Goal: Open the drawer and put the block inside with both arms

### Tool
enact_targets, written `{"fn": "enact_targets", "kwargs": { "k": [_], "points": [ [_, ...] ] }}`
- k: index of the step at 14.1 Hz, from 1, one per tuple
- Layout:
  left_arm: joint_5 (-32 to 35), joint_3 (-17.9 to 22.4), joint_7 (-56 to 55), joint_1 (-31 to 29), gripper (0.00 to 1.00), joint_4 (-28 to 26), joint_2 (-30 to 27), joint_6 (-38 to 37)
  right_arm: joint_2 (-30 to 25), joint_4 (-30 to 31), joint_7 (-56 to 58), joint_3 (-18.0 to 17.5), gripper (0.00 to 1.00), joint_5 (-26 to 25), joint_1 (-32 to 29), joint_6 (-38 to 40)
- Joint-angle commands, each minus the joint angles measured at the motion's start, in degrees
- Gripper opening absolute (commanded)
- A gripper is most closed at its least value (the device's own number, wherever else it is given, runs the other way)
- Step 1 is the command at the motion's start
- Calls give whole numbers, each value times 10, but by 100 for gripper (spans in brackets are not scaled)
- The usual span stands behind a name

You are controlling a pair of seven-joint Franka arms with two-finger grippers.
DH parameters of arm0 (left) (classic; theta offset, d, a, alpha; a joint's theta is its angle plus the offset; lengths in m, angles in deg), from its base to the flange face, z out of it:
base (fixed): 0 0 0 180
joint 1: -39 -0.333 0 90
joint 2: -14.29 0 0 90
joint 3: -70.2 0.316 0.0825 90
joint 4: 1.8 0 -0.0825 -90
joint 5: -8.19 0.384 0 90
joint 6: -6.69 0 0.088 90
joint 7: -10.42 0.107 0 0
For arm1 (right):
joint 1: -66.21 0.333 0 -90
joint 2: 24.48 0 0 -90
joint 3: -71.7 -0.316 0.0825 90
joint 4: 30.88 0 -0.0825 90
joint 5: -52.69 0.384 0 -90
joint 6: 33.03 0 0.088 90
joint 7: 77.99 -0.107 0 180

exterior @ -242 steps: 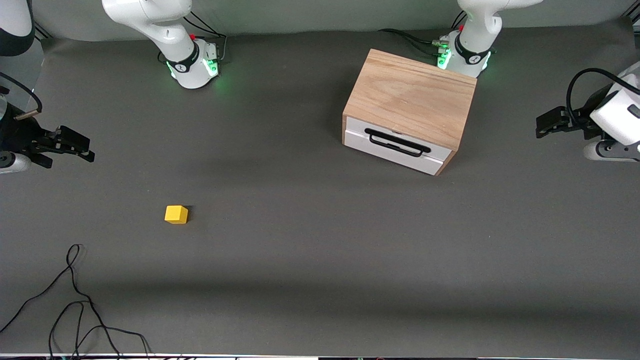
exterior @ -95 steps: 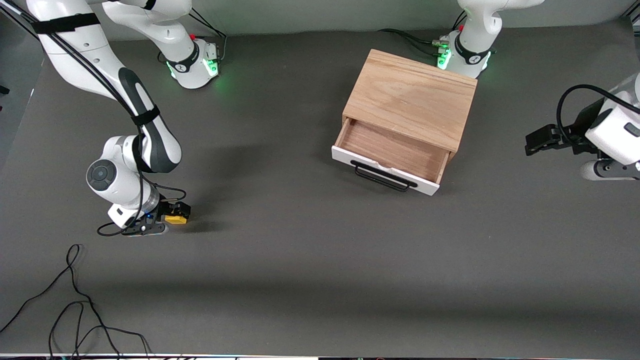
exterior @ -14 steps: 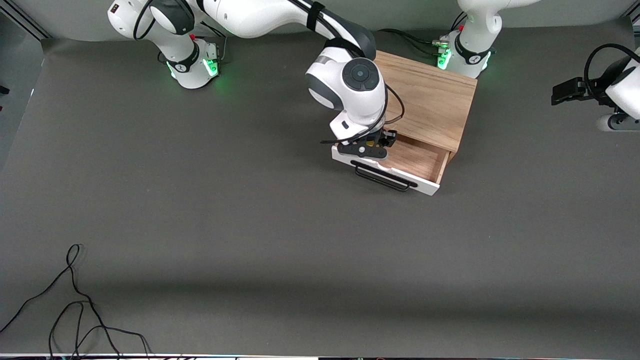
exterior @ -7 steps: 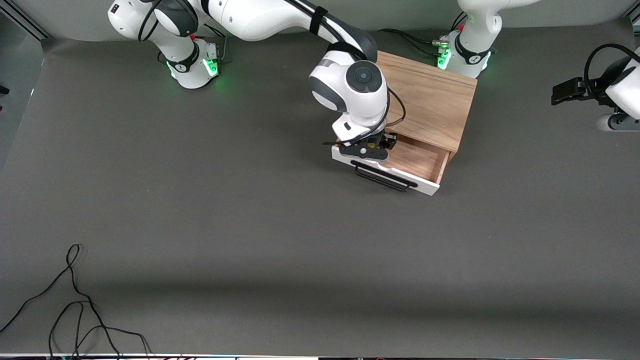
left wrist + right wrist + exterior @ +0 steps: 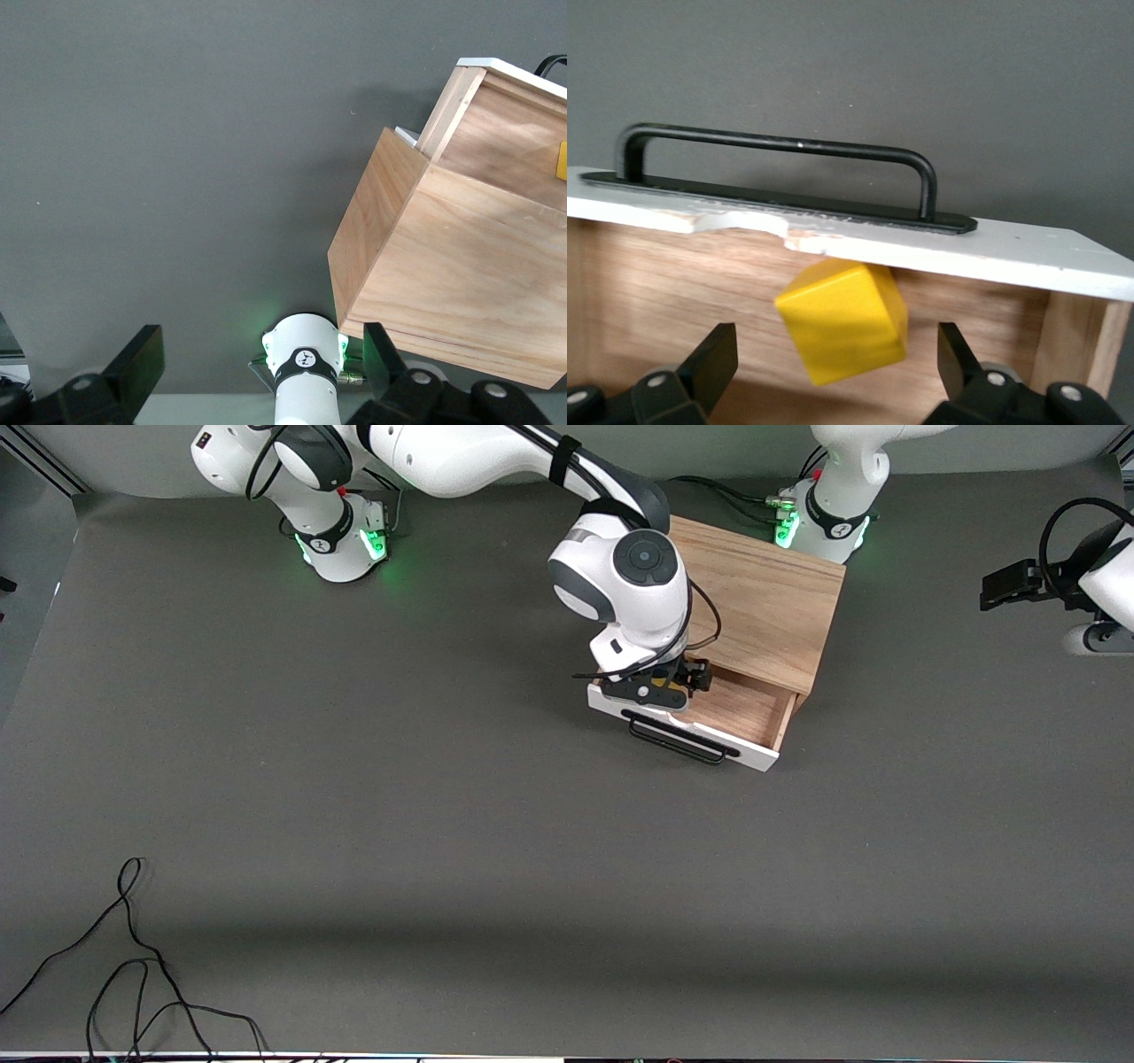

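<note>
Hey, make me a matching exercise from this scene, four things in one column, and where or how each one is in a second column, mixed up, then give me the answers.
Things:
1. drawer
2. block
3. right gripper
4. left gripper

States:
A. open, waiting off at the left arm's end of the table
B. loose and tilted between open fingers
C. pulled out of the cabinet
D. open, over the drawer

Pairs: 1-C, 2-B, 3-D, 4-A
</note>
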Motion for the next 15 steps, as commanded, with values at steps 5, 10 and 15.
{"fn": "enact_targets", "kwargs": {
  "k": [5,10,15],
  "points": [
    [-2,0,10,-32,100,16,-1,-6,-167,82,11,3,100,-17,-50,67],
    [2,1,12,-33,100,17,11,-3,-320,226,222,19,100,-16,-150,75],
    [1,-1,10,-29,100,11,13,12,-427,330,367,55,100,-15,-270,76]
  ]
}}
